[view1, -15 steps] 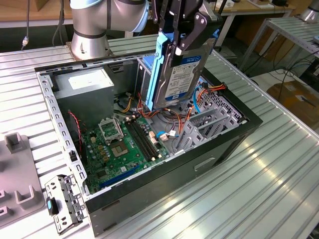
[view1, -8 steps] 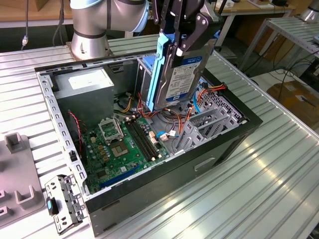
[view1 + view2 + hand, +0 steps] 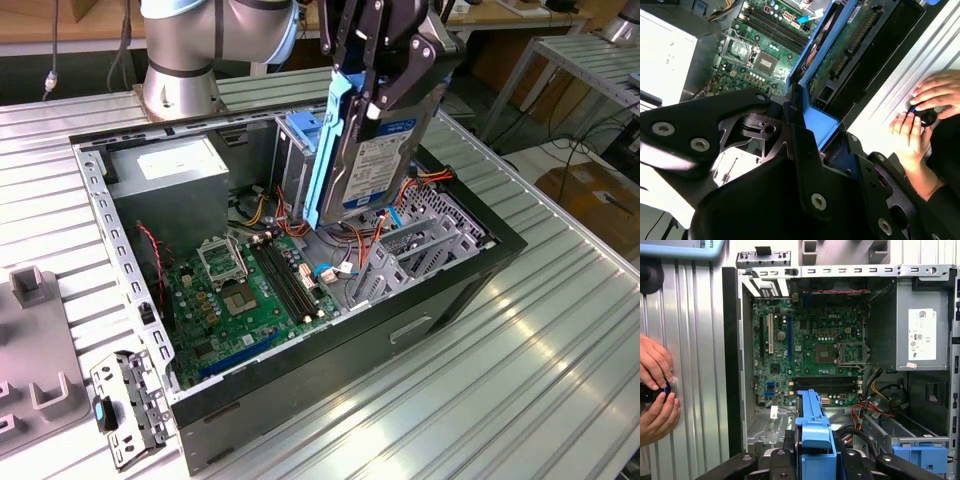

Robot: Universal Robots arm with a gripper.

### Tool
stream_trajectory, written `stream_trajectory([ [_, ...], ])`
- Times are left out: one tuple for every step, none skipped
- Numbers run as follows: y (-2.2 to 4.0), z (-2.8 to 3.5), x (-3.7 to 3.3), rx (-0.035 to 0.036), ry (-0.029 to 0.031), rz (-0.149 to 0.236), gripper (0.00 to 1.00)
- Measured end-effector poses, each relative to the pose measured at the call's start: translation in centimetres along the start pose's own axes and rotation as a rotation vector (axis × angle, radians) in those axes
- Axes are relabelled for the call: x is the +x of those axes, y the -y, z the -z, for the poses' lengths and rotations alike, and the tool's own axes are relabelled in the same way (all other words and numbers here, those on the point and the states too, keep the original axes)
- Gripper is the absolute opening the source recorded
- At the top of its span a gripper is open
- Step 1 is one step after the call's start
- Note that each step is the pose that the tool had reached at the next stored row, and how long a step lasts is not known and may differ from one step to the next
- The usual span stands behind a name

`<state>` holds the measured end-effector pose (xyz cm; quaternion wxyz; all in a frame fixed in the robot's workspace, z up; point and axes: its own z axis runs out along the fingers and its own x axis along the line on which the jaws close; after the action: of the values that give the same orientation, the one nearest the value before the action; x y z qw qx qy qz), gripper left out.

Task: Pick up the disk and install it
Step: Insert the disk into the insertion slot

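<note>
Closest in the exterior view, a loose grey metal panel (image 3: pixel 125 410) lies flat on the ribbed table (image 3: pixel 560 340), just beside the open computer case (image 3: pixel 330 350). Inside, the green motherboard (image 3: pixel 245 290) covers the case floor. Past it, orange and red cables (image 3: pixel 425 182) fan out near the grey drive bay (image 3: pixel 288 170), which wears a blue bracket (image 3: pixel 300 125) on top.

And there's the disk (image 3: pixel 385 160): up in the air, standing almost on end and tilted, framed by its blue carrier (image 3: pixel 325 150), its lower edge just above the cables and beside the bay. The gripper (image 3: pixel 375 90) pinches it at the upper end, fingers against it. Furthest back stands the arm's base (image 3: pixel 180 70). In the first wrist view, a person's hands (image 3: pixel 654 365) rest on the table outside the case, around a small dark object.

The danger, as I judge it, is that tilt. A crooked descent could jam the carrier against the bay wall, or the lower edge could snag and crush a cable.

As for writing, the disk's white label with its blue-black band carries print and barcodes, and the power supply (image 3: pixel 165 165) has a white sticker. I leave both unread.
</note>
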<state>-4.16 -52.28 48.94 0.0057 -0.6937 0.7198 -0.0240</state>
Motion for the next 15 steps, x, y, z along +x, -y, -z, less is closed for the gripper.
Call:
stream_trajectory([
  [0.36,-0.03,0.0,-0.0016,-0.0002,0.0,0.37],
  [0.61,-0.06,0.0,-0.0025,-0.0002,0.0,0.37],
  [0.92,-0.11,0.0,-0.0032,-0.0001,0.0,0.37],
  [1.38,-0.16,0.02,-0.0048,-0.0003,0.0,0.37],
  [1.98,-0.24,0.08,-0.0068,-0.0005,0.0,0.37],
  [2.41,-0.33,0.29,-0.0074,-0.0005,0.0,0.37],
  [2.62,-0.38,0.63,-0.0077,-0.0005,0.0,0.37],
  [2.74,-0.42,0.92,-0.0078,-0.0006,0.0,0.37],
  [2.87,-0.47,1.23,-0.0078,-0.0004,0.0,0.37],
  [3.02,-0.52,1.53,-0.0079,-0.0003,0.0,0.37],
  [3.29,-0.58,1.92,-0.0083,-0.0005,0.0,0.37],
  [3.75,-0.67,2.29,-0.009,-0.0005,0.0,0.37],
  [4.06,-0.73,2.48,-0.0095,-0.0005,0.0,0.37],
  [4.38,-0.79,2.64,-0.01,-0.0004,0.0,0.37],
  [4.72,-0.85,2.8,-0.0106,-0.0005,0.0,0.37],
])
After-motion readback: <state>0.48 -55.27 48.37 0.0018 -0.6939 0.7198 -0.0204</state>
